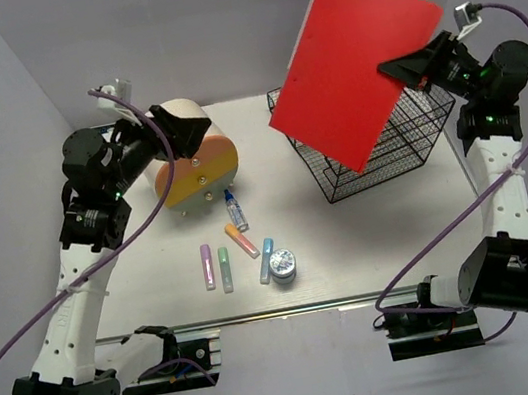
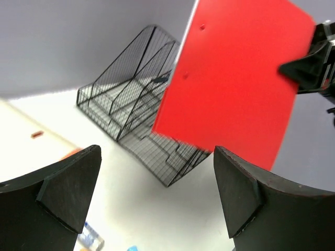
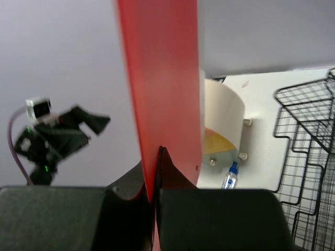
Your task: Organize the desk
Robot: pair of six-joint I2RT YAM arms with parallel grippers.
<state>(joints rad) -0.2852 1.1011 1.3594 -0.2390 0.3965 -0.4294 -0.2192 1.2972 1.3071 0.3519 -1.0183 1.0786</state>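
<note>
The white desk carries loose items and two containers. My right gripper is shut on the edge of a red folder and holds it tilted in the air above the black wire basket. In the right wrist view the folder stands edge-on, pinched between the jaws of the right gripper. My left gripper is open and empty, raised over the cream-and-orange round drawer box. In the left wrist view the left gripper faces the folder and the basket.
On the desk in front of the drawer box lie a small blue-capped bottle, several pastel markers and a round silver tin. An aluminium rail runs along the front edge. Grey walls enclose the sides and back.
</note>
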